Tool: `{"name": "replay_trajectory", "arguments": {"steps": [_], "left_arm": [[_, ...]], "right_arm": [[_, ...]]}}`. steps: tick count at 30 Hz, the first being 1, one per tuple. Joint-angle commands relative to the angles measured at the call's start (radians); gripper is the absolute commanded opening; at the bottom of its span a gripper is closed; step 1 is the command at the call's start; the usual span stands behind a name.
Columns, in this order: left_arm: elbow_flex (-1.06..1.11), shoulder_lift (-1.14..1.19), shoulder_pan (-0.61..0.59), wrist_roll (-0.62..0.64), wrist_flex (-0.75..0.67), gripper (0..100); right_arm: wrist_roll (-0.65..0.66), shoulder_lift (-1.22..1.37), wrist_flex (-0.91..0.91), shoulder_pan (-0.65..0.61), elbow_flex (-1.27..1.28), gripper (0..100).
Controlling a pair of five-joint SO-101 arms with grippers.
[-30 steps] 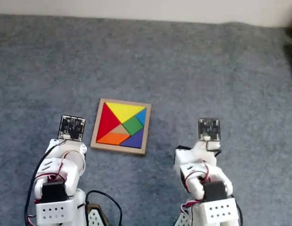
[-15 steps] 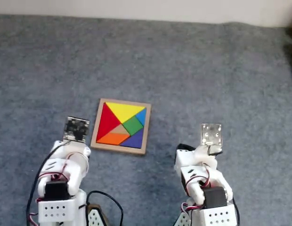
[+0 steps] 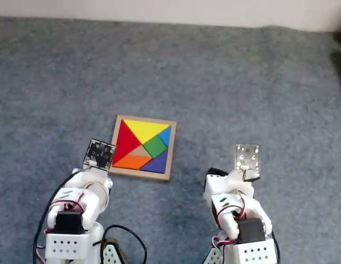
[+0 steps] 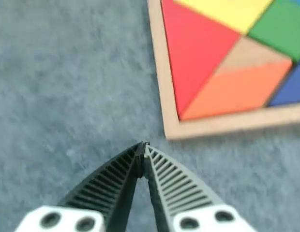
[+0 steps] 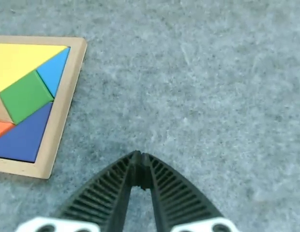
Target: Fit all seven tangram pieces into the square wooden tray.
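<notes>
In the high view, each tool is hidden under the camera board of its own arm, so I read its state from the wrist views. The left arm [image 3: 77, 206] stands at the lower left of the frame. Its board [image 3: 99, 154] covers a little of the left rim of the tray [image 3: 138, 173]. The right arm [image 3: 236, 212] stands at the lower right, well apart from the tray. The bottom edge of the frame cuts off both arm bases.

The left tool [image 4: 142, 146] is closed, its two fingers meeting at the tips with nothing between them. It is over the grey tabletop [image 4: 67, 72], just beside one corner of the tray, and the frame edge cuts the tray so that only part of it shows. The right tool [image 5: 139, 155] is also closed and empty. It is over the tabletop near another corner of the tray, which is cut off in this view too.

The tray lies flat on the tabletop, a little left of the middle of the high view and slightly turned. Seven pieces lie flat inside it and fill the square:
- red triangle [image 3: 125, 144] at the left
- yellow triangle [image 3: 146, 131] at the top
- light blue triangle [image 3: 166, 136] at the right
- green square [image 3: 155, 146], below the light blue triangle
- tan triangle [image 3: 139, 151] in the middle
- orange piece [image 3: 132, 161] at the lower left
- dark blue triangle [image 3: 157, 163] at the lower right
</notes>
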Motion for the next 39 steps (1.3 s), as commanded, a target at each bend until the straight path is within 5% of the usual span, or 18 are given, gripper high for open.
{"name": "replay_trajectory", "arguments": {"steps": [1,39], "left_arm": [[0.024,-0.051,0.021,0.006,0.075,3],[0.024,-0.048,0.021,0.008,0.137,3]], "right_arm": [[0.011,-0.012,0.004,0.013,0.099,0.5],[0.011,-0.012,0.004,0.013,0.099,0.5]]}}
